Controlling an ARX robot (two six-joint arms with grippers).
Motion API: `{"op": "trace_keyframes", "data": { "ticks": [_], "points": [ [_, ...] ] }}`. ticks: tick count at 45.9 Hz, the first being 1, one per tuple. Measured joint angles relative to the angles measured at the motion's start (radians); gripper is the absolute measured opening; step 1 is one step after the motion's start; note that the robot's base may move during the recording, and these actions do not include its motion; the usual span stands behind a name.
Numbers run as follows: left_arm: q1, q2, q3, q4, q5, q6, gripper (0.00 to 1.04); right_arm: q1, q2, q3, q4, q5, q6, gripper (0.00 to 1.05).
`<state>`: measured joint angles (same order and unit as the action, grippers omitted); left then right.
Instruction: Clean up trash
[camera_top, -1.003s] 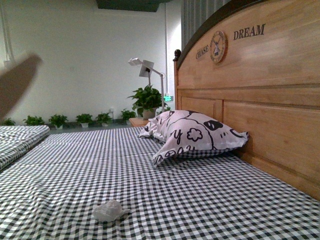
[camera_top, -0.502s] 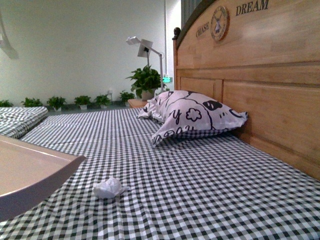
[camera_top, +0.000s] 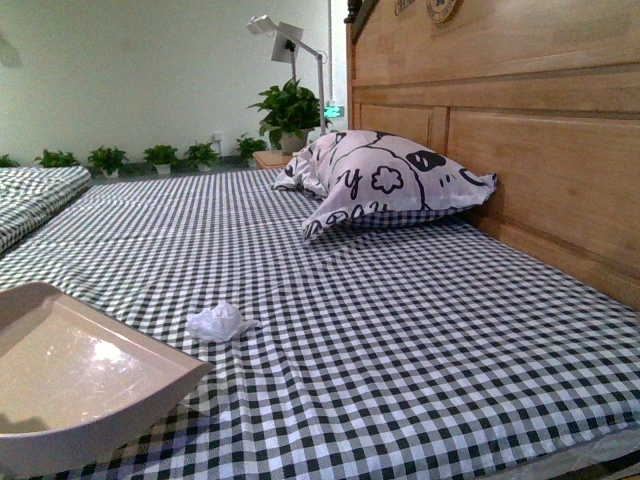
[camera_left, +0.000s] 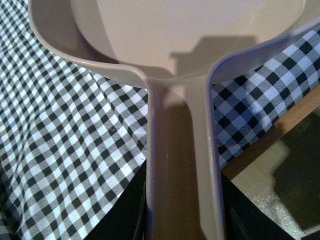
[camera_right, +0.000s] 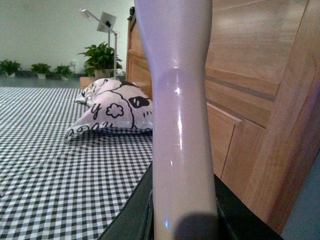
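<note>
The trash (camera_top: 217, 321), a small crumpled white tissue wad, lies on the black-and-white checked bed sheet (camera_top: 400, 330). The beige dustpan (camera_top: 70, 385) sits low at the near left, its open edge a short way from the wad. My left gripper (camera_left: 184, 220) is shut on the dustpan handle (camera_left: 180, 165); the pan (camera_left: 190, 30) spreads out beyond it over the sheet. My right gripper (camera_right: 182, 222) is shut on the pale brush handle (camera_right: 177, 100), which stands upright; the bristles are out of view. Neither arm shows in the front view.
A large white pillow (camera_top: 385, 180) with black cartoon print leans against the wooden headboard (camera_top: 520, 150) on the right. A second checked bed (camera_top: 35, 195) is at far left. Potted plants (camera_top: 105, 158) and a lamp (camera_top: 285, 45) stand by the back wall.
The view has tilted down. The dustpan has dropped lower and come in further from the left, closer to the tissue wad. The wad has not moved on the sheet.
</note>
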<state>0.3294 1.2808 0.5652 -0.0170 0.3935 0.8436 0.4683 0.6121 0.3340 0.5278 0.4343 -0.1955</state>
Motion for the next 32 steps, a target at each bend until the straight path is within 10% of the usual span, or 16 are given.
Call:
{"op": "trace_keyframes", "data": {
  "ticks": [32],
  "points": [
    [-0.050,0.276,0.224,-0.068,0.011,0.002,0.27,0.000,0.000,0.000,0.000,0.000,0.000,0.19]
  ]
}}
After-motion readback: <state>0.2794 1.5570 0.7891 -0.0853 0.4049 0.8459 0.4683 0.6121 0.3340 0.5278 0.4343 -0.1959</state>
